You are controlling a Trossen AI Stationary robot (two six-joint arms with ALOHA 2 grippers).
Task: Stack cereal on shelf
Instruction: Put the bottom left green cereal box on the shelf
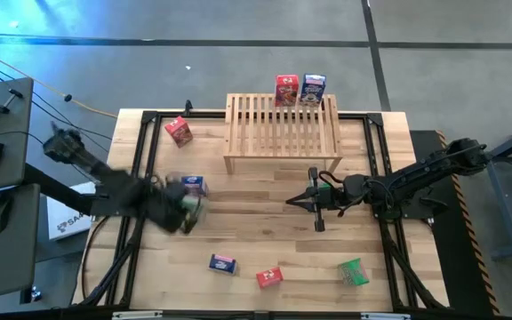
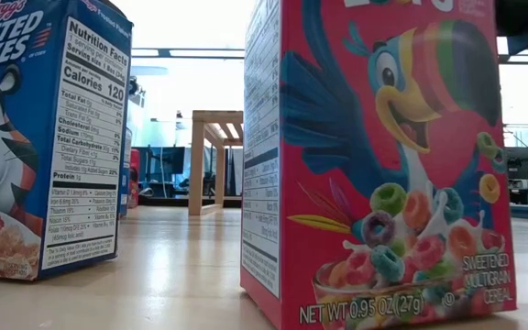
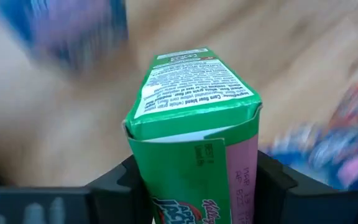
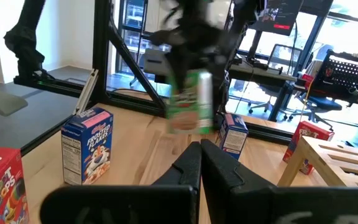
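Note:
My left gripper (image 1: 188, 209) is shut on a green cereal box (image 3: 191, 124) over the table's left middle. It also shows in the right wrist view (image 4: 191, 102). My right gripper (image 1: 292, 203) is shut and empty, pointing toward the table's left just in front of the light-wood slatted shelf (image 1: 283, 132). A red box (image 1: 286, 90) and a blue box (image 1: 313, 88) stand at the shelf's far edge. Loose boxes sit on the table: red (image 1: 178, 131), blue (image 1: 194, 184), blue (image 1: 223, 263), red (image 1: 269, 276) and green (image 1: 354, 272). My left gripper pinches the green box between its two fingers (image 3: 114, 186), one on each of two opposite sides (image 3: 138, 174). The fingers come from above and point down. The box hangs below them, roughly upright and clear of the table (image 4: 191, 121).
In the low view a blue Frosted Flakes box (image 2: 44, 137) and a red Froot Loops box (image 2: 383, 165) stand close to the camera and hide most of the table. The shelf (image 2: 214, 156) shows far behind them. A black frame (image 1: 140, 160) runs along the table's edges.

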